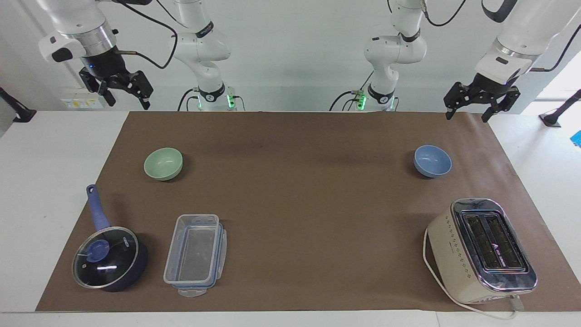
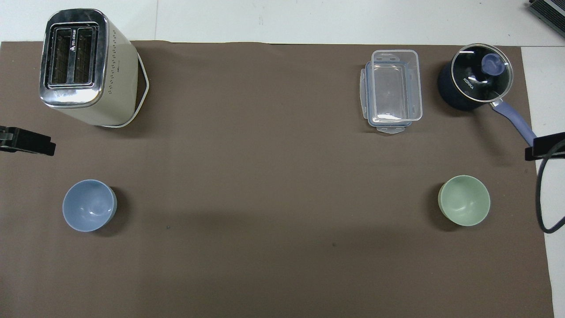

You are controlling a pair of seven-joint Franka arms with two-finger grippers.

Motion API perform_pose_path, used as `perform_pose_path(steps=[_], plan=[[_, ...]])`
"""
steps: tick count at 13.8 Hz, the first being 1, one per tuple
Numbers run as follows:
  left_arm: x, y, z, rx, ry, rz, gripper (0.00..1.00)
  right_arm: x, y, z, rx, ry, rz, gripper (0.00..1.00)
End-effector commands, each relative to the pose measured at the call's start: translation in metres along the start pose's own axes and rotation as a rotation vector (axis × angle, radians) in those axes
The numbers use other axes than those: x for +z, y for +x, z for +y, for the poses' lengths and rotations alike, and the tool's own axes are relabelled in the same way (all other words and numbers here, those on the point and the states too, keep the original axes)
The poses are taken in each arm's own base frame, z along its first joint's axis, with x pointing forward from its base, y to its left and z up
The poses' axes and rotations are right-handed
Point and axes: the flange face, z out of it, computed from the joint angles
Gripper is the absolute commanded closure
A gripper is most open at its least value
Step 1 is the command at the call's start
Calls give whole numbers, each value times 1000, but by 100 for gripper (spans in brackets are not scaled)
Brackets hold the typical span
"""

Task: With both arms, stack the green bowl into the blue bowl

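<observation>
The pale green bowl (image 1: 163,163) (image 2: 464,200) sits upright and empty on the brown mat toward the right arm's end. The periwinkle blue bowl (image 1: 432,161) (image 2: 89,205) sits upright and empty toward the left arm's end, far apart from the green one. My right gripper (image 1: 128,104) hangs high over the mat's edge at the right arm's end, open and holding nothing. My left gripper (image 1: 466,117) hangs high over the mat's edge at the left arm's end, also open and empty. Neither gripper touches a bowl.
A cream toaster (image 1: 481,250) stands farther from the robots than the blue bowl. A clear plastic container (image 1: 195,254) and a dark-blue lidded saucepan (image 1: 109,256) lie farther from the robots than the green bowl. Bare mat (image 1: 295,195) stretches between the bowls.
</observation>
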Motion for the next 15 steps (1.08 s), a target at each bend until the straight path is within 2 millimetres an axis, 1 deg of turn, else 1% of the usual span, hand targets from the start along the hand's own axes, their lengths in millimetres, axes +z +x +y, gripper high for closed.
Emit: perform_pose_path(steps=[1, 3, 8, 12, 15], plan=[[-4, -3, -3, 3, -10, -10, 0, 0, -5, 2, 6, 11, 13, 0], [-1, -4, -3, 9, -11, -16, 0, 0, -5, 2, 6, 11, 13, 0], [-2, -5, -2, 12, -11, -13, 0, -3, -5, 0, -5, 11, 15, 0], [-1, -4, -2, 14, -12, -11, 0, -2, -6, 1, -6, 9, 10, 0], [-1, -4, -1, 15, -12, -9, 0, -1, -5, -2, -14, 11, 16, 0]])
